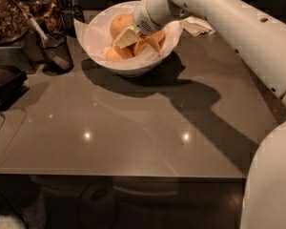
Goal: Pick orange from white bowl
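A wide, round white bowl [132,68] with a thin white paper lining [92,33] is sitting at about twelve o'clock on the glossy grey-brown table top [133,132], towards its far edge. At the bowl's nine o'clock a small dark glass cup [55,55] holding a pale utensil is standing just beside it, apart from the rim, and a second dark cup [71,17] is standing near the bowl's ten o'clock. Further out at ten o'clock, a clear container of brown dried snacks [4,19] and a glass jar [41,7] are crowding the table's corner, while a dark flat object [5,82] is lying at the table's nine o'clock edge. A crumpled white napkin [198,26] is lying at the bowl's two o'clock, partly hidden by the thick white robot arm [229,30], which is reaching in from four o'clock over the bowl's right rim and casting a broad shadow across the table. The gripper [127,36] is sitting inside the bowl, pressing against the fruit; it is shut, but whether it is pinching anything thin cannot be told. A round, pale orange [119,24] is lying at the bowl's eleven o'clock, touching the gripper, and other orange pieces [115,54] are lying at six and three o'clock of it, partly covered by the arm's wrist.
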`<state>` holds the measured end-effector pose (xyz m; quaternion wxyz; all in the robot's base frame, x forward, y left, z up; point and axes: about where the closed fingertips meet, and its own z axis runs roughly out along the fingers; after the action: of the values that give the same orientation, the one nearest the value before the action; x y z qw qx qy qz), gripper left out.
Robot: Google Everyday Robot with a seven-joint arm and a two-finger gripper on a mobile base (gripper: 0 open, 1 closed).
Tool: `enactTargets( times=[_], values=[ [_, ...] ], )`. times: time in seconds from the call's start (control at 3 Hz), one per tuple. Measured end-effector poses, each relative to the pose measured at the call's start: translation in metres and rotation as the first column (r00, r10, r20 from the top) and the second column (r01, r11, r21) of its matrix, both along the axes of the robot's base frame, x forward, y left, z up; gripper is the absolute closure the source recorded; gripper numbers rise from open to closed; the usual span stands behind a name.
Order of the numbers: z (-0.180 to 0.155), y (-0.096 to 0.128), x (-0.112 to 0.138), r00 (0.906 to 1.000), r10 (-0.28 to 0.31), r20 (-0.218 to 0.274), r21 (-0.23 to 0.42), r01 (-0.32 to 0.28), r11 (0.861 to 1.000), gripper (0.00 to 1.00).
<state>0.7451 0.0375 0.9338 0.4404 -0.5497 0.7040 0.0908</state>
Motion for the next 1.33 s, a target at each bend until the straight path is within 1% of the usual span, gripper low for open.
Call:
enactTargets(
  times=[0.33, 0.67, 1.0, 1.33],
  values=[
    [0.000, 0.000, 0.000, 1.0000, 0.000, 0.000, 0.000, 0.000, 1.000, 1.00],
    [0.010, 0.002, -0.001, 1.0000, 0.001, 0.006, 0.041, -0.002, 0.999, 1.00],
    [0.022, -0.001, -0.001, 0.9997, -0.012, 0.020, 0.103, 0.010, 0.995, 1.00],
    [0.023, -0.001, -0.001, 0.9997, -0.012, 0.020, 0.104, 0.010, 0.995, 1.00]
  ],
)
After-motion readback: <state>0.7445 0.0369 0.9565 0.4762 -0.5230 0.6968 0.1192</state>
